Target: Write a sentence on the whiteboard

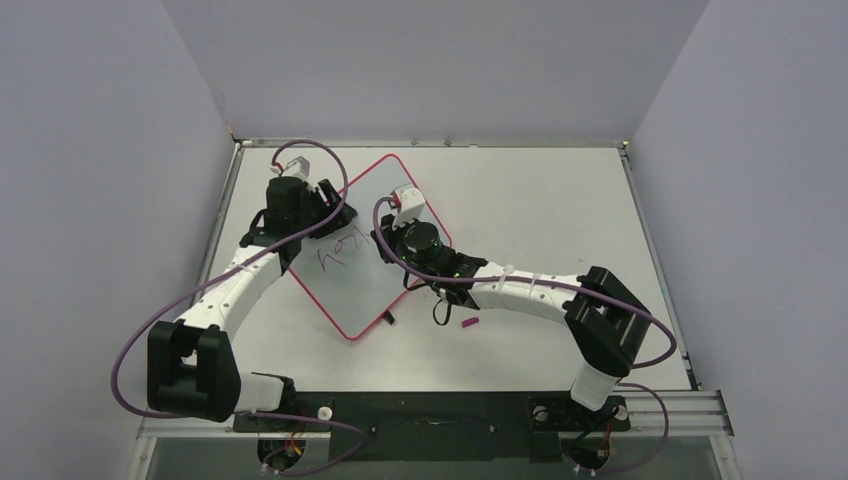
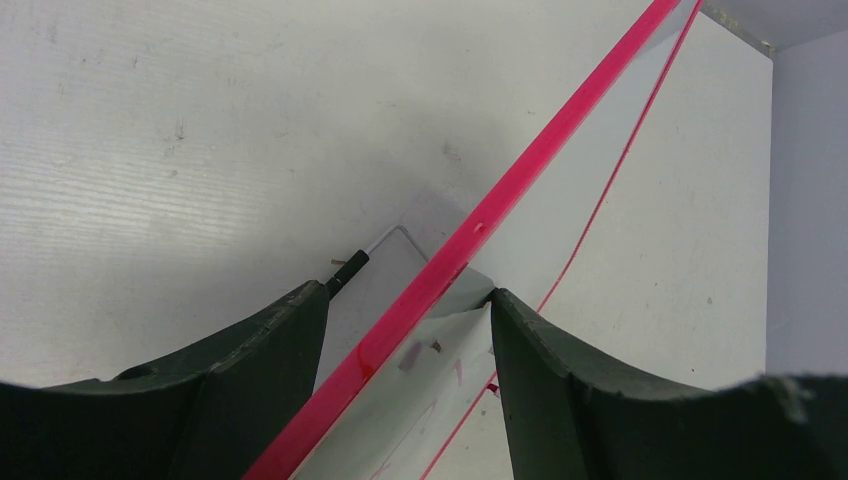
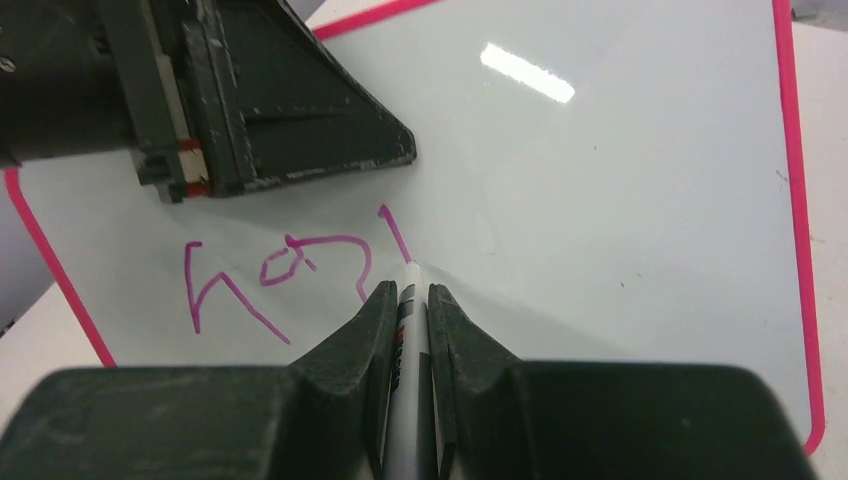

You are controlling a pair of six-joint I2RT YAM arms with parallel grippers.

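Observation:
The whiteboard [image 1: 365, 290] is held tilted up off the table, turned like a diamond, with a thin red-pink frame. The sentence [image 1: 340, 252] is only a few purple strokes near its left corner, clearer in the right wrist view [image 3: 280, 275]. My right gripper [image 1: 388, 250] [image 3: 410, 290] is shut on a white marker [image 3: 412, 340] whose tip touches the board [image 3: 620, 200] at the end of the last stroke. My left gripper [image 1: 325, 212] [image 2: 410, 310] holds the board by its red-framed edge.
A small magenta cap [image 1: 469, 323] lies on the table right of the board's near corner. A small black piece [image 1: 390, 320] sits at the board's near right edge. A bent wire with a black tip [image 2: 350, 268] lies beside the frame. Grey walls enclose the table.

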